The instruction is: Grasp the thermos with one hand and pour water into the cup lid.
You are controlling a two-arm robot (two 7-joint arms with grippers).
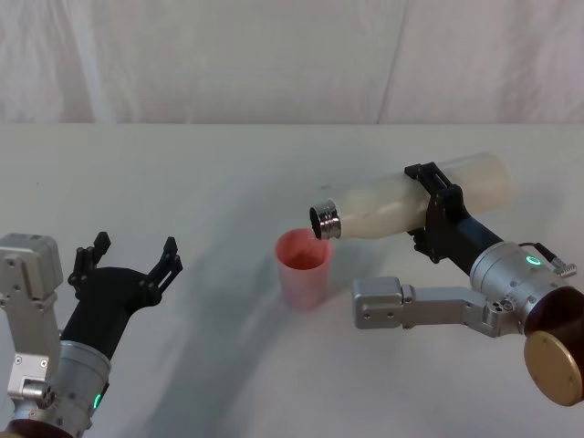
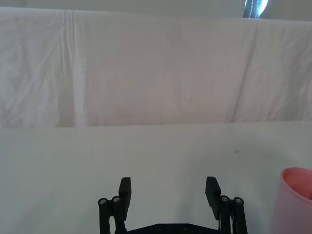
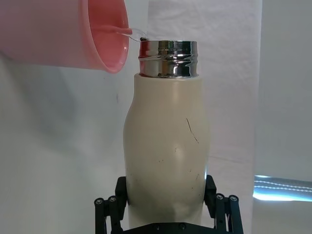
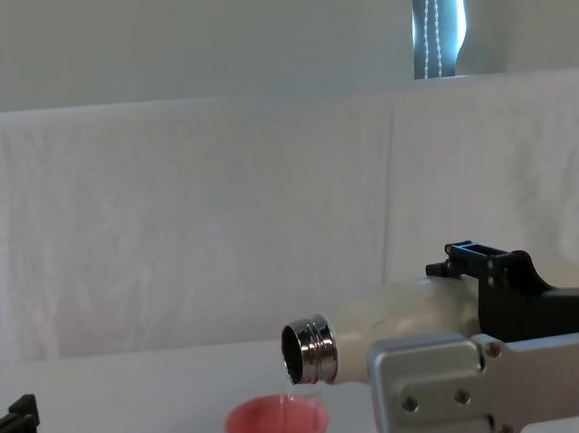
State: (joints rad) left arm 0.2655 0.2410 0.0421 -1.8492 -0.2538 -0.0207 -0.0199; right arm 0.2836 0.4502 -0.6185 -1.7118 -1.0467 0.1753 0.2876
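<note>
Right hand [image 1: 436,215] clamped, left hand [image 1: 130,258] spread

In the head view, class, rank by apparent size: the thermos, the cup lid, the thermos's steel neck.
1. thermos, held tilted by the right gripper
2. cup lid
3. steel neck

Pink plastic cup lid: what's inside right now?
A thin stream of water falls into the small pink plastic cup lid from the tilted cream-white thermos in the right claw. Fill level is hidden.

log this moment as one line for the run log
right gripper: shut on thermos, tipped, pouring | cup lid: upright, receiving water | left gripper: open, idle
</note>
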